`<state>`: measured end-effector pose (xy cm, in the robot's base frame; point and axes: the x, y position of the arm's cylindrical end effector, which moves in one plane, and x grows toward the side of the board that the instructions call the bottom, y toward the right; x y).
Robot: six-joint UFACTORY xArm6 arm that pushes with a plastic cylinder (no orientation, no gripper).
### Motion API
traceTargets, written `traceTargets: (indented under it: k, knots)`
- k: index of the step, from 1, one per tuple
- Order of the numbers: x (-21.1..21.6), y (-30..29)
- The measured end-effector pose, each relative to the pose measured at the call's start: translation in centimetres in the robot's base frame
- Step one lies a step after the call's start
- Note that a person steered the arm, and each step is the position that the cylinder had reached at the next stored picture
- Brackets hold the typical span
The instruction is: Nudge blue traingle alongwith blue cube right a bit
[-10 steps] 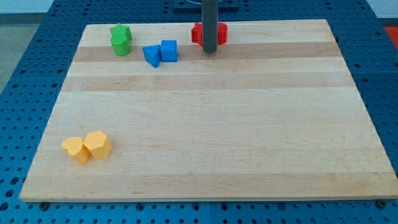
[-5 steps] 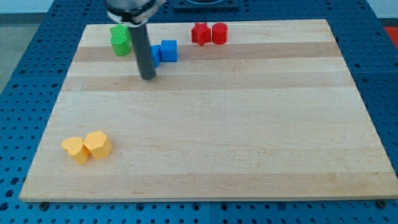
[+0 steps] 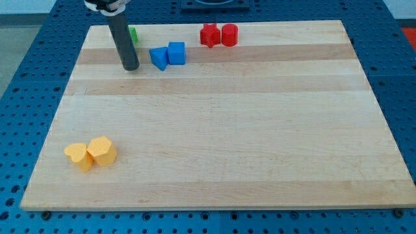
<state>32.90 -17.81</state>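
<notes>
The blue triangle [image 3: 158, 58] and the blue cube [image 3: 176, 52] sit side by side and touching near the view's top, the triangle on the left. My tip [image 3: 130, 67] rests on the board just left of the blue triangle, a small gap away and a little lower in the view. The rod rises from the tip toward the view's top left and hides most of the green blocks [image 3: 132, 34].
Two red blocks [image 3: 218, 34] stand together at the view's top, right of the blue pair. Two yellow blocks [image 3: 91, 153] lie together at the view's lower left. The wooden board [image 3: 227, 130] sits on a blue pegboard surface.
My tip has moved from by the red blocks leftward past the blue pair, and now stands left of the blue triangle. No block has moved.
</notes>
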Motion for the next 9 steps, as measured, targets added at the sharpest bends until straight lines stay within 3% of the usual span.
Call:
traceTargets:
  k: [9]
  knots:
    - [-2.2,6.3]
